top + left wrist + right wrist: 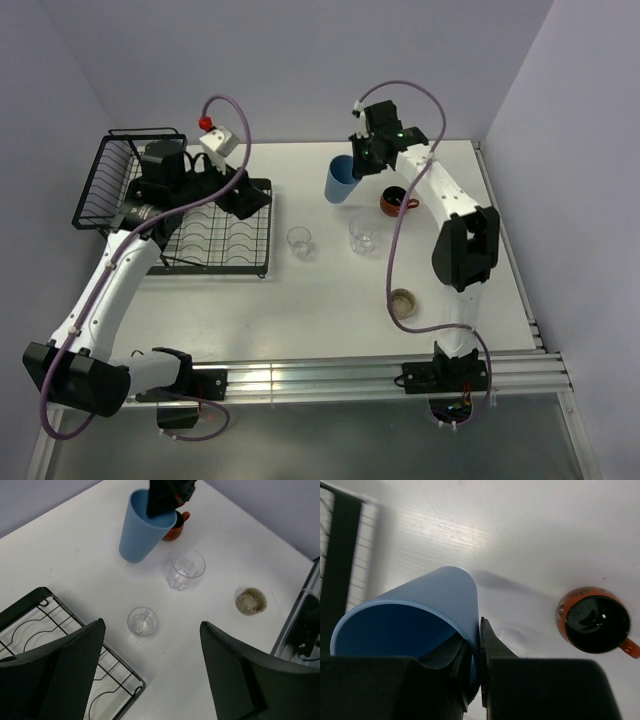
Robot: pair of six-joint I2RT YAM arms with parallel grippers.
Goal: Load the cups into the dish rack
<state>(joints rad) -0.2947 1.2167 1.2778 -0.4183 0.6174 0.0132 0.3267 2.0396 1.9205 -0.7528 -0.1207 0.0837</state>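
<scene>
at the far middle of the table (480, 280): blue tumbler (341, 180), tilted, mouth towards the arms. the right gripper (479, 665) pinches it at the rim, one finger inside and one outside, jaws closed down to the wall's thickness. whether its base touches the table cannot be told.

left gripper (152, 677): jaws spread wide, holding nothing, above the right edge of the dish rack (215, 245).

unloaded on the table:
- left clear glass (298, 241) and right clear glass (362, 236), between tumbler and rack
- dark brown-orange cup (396, 201), just right of the tumbler
- low brownish cup (403, 302), nearer the arms

hazards, judged:
- a one-wall pinch may let the tumbler swing or slip
- a low carry could knock a glass
- the left arm over the tray blocks the way
</scene>
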